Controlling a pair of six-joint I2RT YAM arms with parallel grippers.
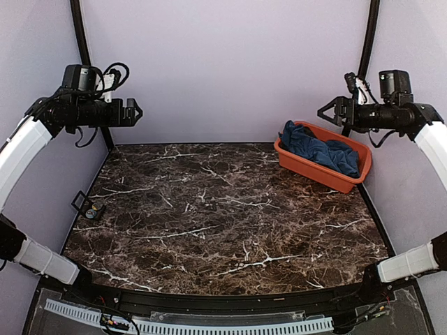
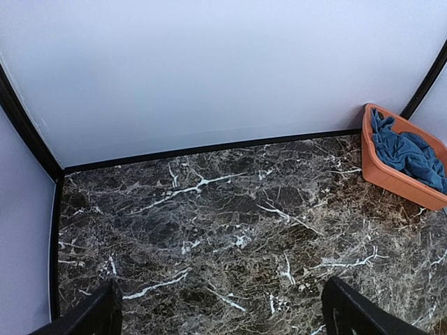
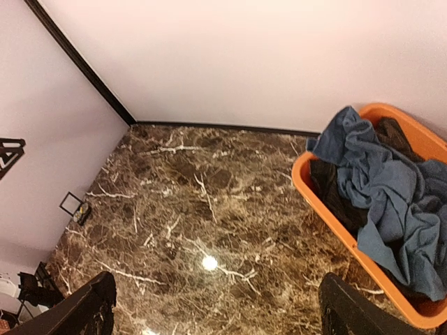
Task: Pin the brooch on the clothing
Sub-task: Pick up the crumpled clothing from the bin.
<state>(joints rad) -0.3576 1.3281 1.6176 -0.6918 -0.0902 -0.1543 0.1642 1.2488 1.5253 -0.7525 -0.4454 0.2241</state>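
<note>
A dark marble-patterned table [image 1: 209,209] fills most of the scene, and an orange tub [image 1: 325,169] stands on it in the far right corner, close to the back wall.

The left arm [image 1: 21,150] reaches up well away from the tub, on the opposite side of the table. The right arm [image 1: 434,143] rises just beside the tub, on its right, with its wrist held above the tub's far end.

The clothing [image 1: 318,150] lies inside the tub, a crumpled heap of blue fabric, with one fold drawn up over the tub's far left rim. In the right wrist view a darker cloth [image 3: 328,185] shows under it against the tub's left wall. Neither arm touches the tub or what is in it.

The left gripper [image 1: 134,112] hangs high in the air, far to the left of the tub, and points toward it. Its fingers [image 2: 91,317] are spread wide with nothing between them. The right gripper [image 1: 327,112] hovers above the tub's far left end, pointing away from it, its jaws likewise released and empty.

A small dark object [image 1: 89,206] lies at the table's left edge, well apart from the tub — too small to tell what it is.
</note>
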